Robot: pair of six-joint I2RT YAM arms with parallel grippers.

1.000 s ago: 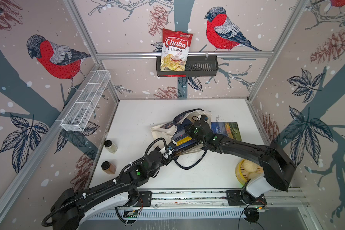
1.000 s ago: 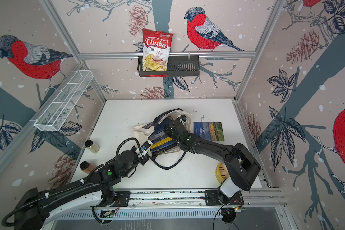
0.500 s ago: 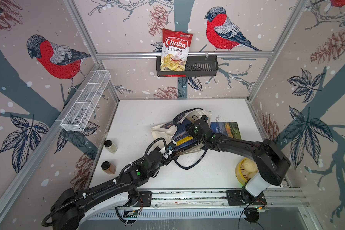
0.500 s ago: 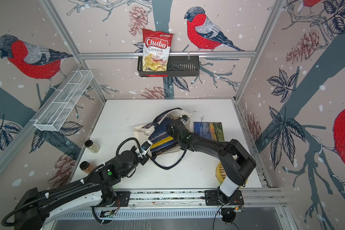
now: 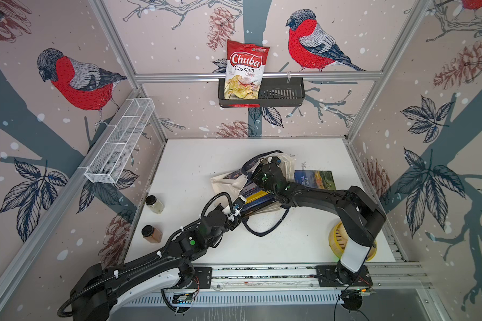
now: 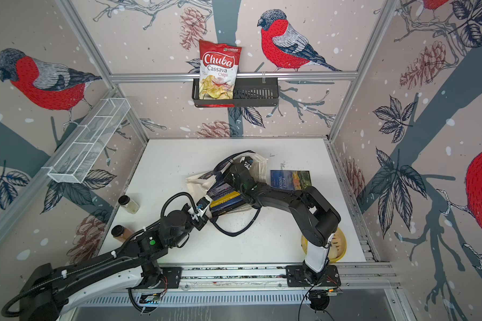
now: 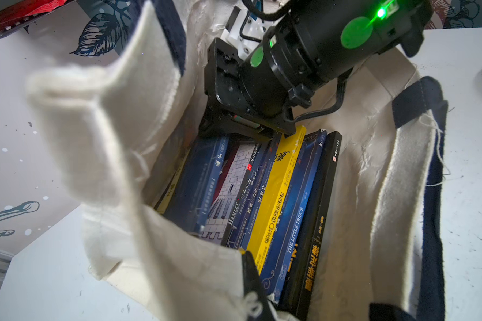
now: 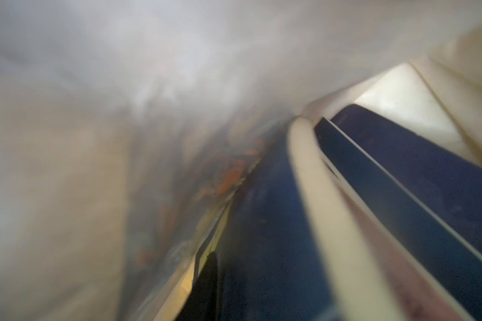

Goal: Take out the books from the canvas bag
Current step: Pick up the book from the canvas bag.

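The canvas bag (image 5: 228, 182) sits slumped on the tabletop (image 5: 195, 166) with its mouth open. The books (image 7: 276, 194) are packed side by side inside the bag, spines showing. The left gripper (image 5: 238, 205) is closed on the bag's rim. The right gripper (image 7: 262, 134) reaches into the bag at the books' opposite end; whether its jaws are apart or clamped cannot be determined. One Animal Farm book (image 5: 315, 179) lies flat just beside the bag.

One canvas bag (image 5: 226, 183), roughly seven books (image 7: 276, 194) inside, one loose book (image 5: 316, 180). Two jars (image 5: 154, 204), one chip packet (image 5: 245, 69).
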